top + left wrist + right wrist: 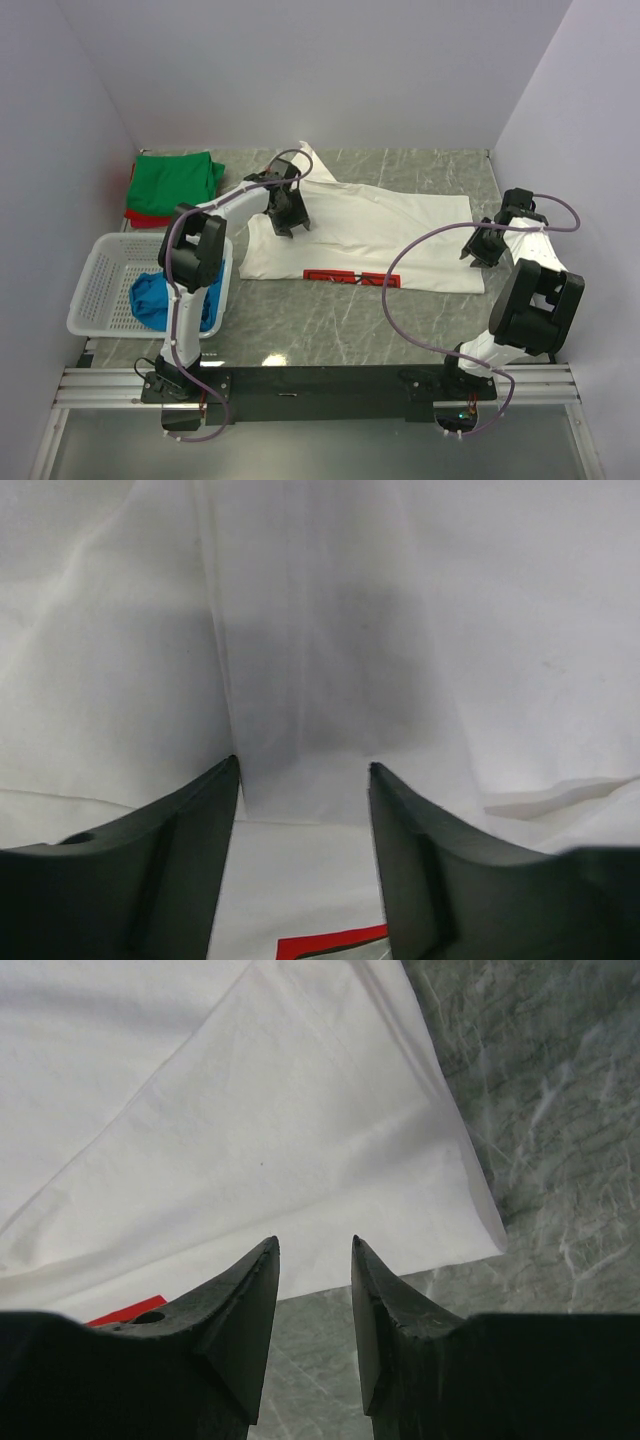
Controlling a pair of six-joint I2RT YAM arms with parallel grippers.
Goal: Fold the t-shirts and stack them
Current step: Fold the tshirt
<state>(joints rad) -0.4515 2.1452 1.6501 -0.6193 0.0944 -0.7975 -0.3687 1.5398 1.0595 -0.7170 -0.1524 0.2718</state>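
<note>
Green t-shirt [178, 178] lay folded at far left, on top of red t-shirt [145, 218]. Blue t-shirt [152, 298] sat bunched in white basket [95, 285], near left. White t-shirt [390, 235] lay spread across table [330, 335] centre, red print [345, 276] at near edge. Left gripper [303, 770] hung over its left part, jaws spread apart, cloth not clamped. Right gripper [315, 1245] stood at near right corner, jaws parted, bare table visible in gap, shirt hem just beyond.
</note>
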